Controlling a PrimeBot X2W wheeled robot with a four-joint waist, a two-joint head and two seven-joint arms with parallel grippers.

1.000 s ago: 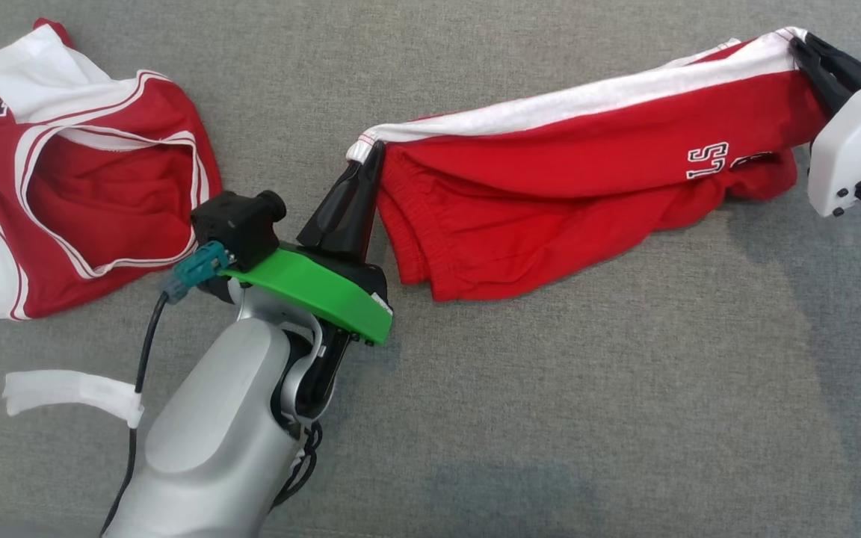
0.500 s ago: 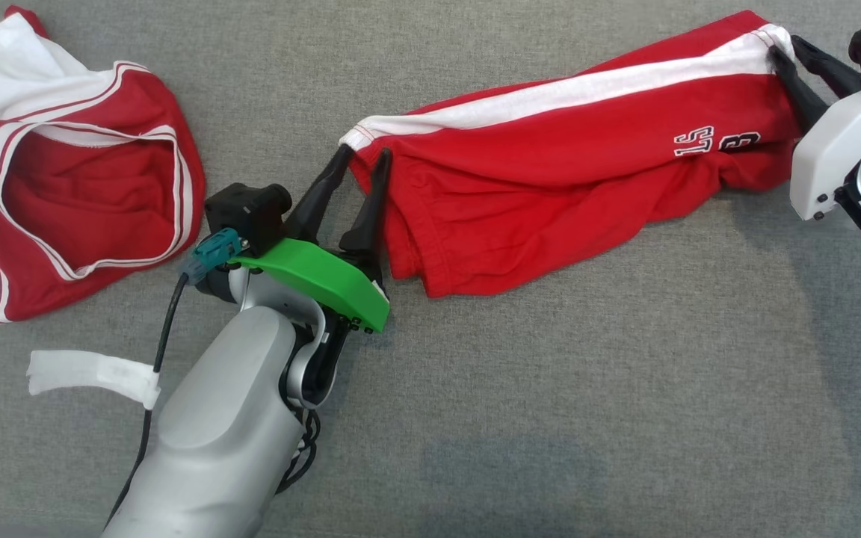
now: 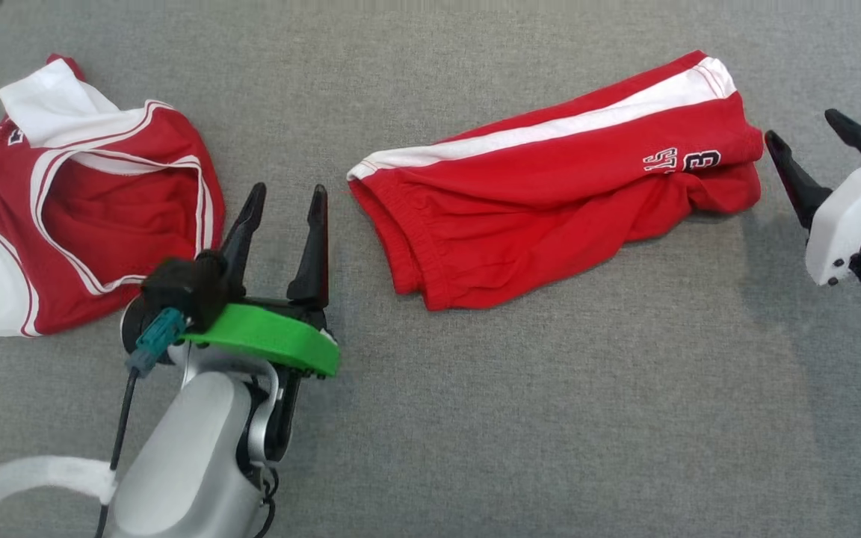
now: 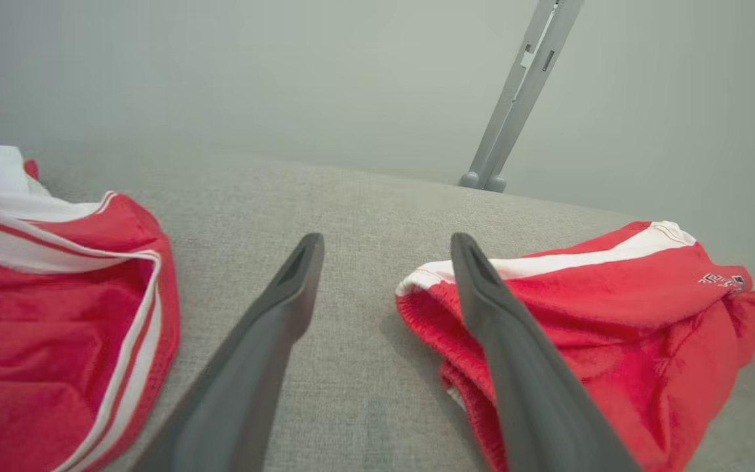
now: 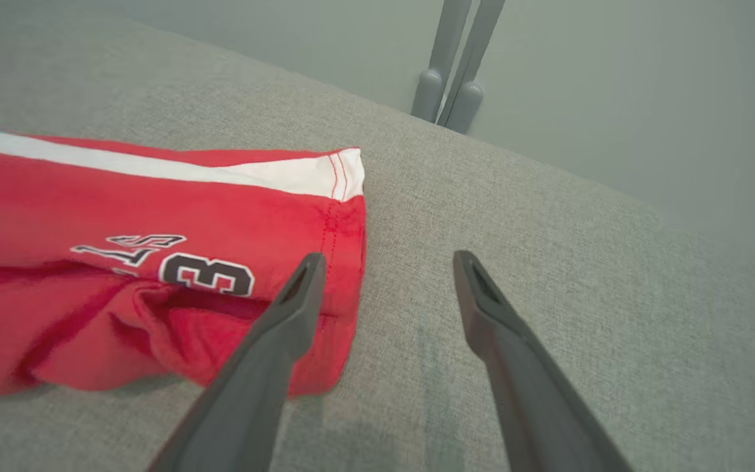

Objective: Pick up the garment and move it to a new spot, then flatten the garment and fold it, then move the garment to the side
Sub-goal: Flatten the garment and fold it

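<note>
The garment is a pair of red shorts [image 3: 550, 187] with a white side stripe and a black "3" print, lying loosely folded on the grey cloth surface [image 3: 550, 411]. My left gripper [image 3: 288, 189] stands open just left of the waistband end, not touching it. The left wrist view has the gripper [image 4: 385, 241] over bare cloth, with the shorts [image 4: 580, 295] behind its right finger. Off the leg-hem end, my right gripper [image 3: 802, 125] is open and apart from the fabric. From the right wrist, the gripper [image 5: 388, 257] shows empty, beside the shorts' hem [image 5: 122, 216].
A second red and white jersey [image 3: 94, 202] lies crumpled at the far left, close to my left gripper; it shows again [image 4: 56, 314] from the left wrist. A white tape strip [image 3: 34, 478] hangs on my left arm's cable. Grey stand legs [image 4: 515, 98] rise behind the surface.
Both grippers opened and let go of the shorts, which dropped flat onto the surface. The left gripper drew back to the left, the right one toward me. The camera shifted a little.
</note>
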